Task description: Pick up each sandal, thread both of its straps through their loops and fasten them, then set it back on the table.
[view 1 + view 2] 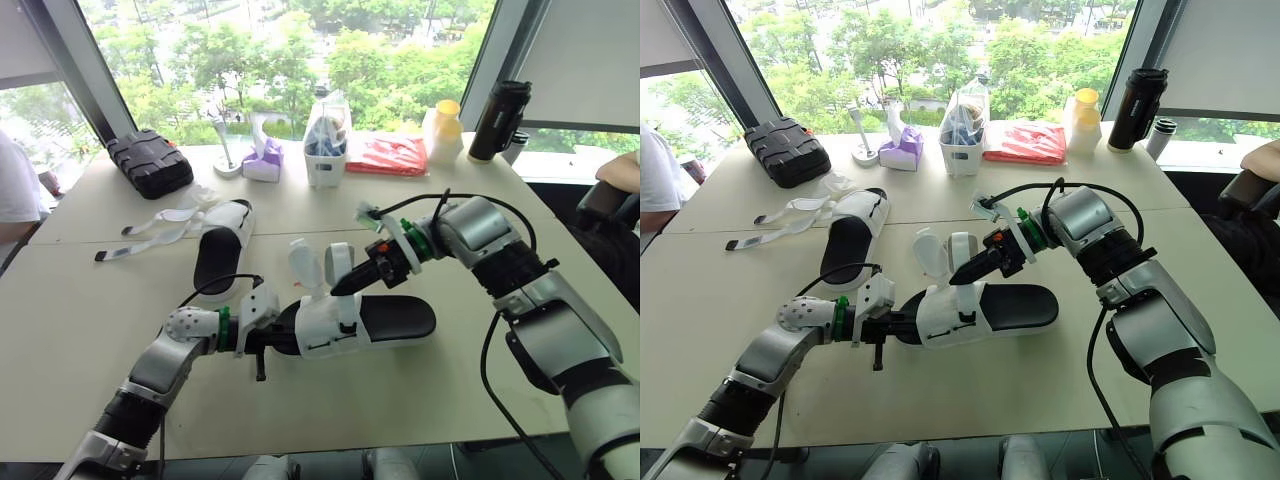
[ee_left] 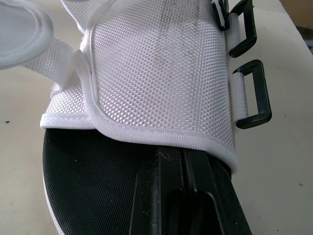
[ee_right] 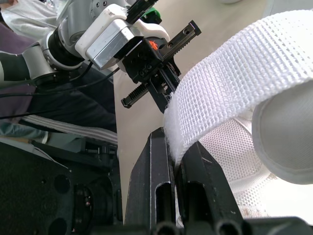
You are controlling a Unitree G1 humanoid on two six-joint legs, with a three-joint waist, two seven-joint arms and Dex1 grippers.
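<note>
Where the pale beige table (image 1: 90, 330) runs back to tall windows (image 1: 160, 60) with green trees (image 1: 380, 60) beyond, a person's white sleeve (image 1: 15, 185) shows at the far left edge. Along the back of the table, from the left, sit a black ribbed case (image 1: 150, 162), a white stand (image 1: 226, 150), a purple tissue pack (image 1: 264, 160), a white tub (image 1: 325, 160) of blue items, a red packet (image 1: 390, 155), a yellow-capped bottle (image 1: 444, 130) and a black flask (image 1: 498, 120). A person's arm (image 1: 620, 170) rests at the far right.

Nearer, left of centre, the far sandal (image 1: 222, 255) lies flat on the table. Its loose straps (image 1: 160, 225) trail unfastened to its left.

In front of it, the left gripper (image 1: 278, 338) meets the left end of the near sandal (image 1: 390, 318), which lies lengthwise on the table. The gripper's fingers (image 2: 161, 196) are pressed tight together over the black footbed, clamped at the hem of the white upper (image 2: 156, 73). Two black loops (image 2: 257, 95) hang on the side of that upper, both unthreaded.

Two white straps stand up from the upper. The free strap (image 1: 303, 265) on the left curls loose. The held strap (image 1: 337, 262), just beside it, is pinched in the right gripper (image 1: 343, 285), which reaches in from the right. Its fingers are clenched on the white mesh above the sandal's middle.
</note>
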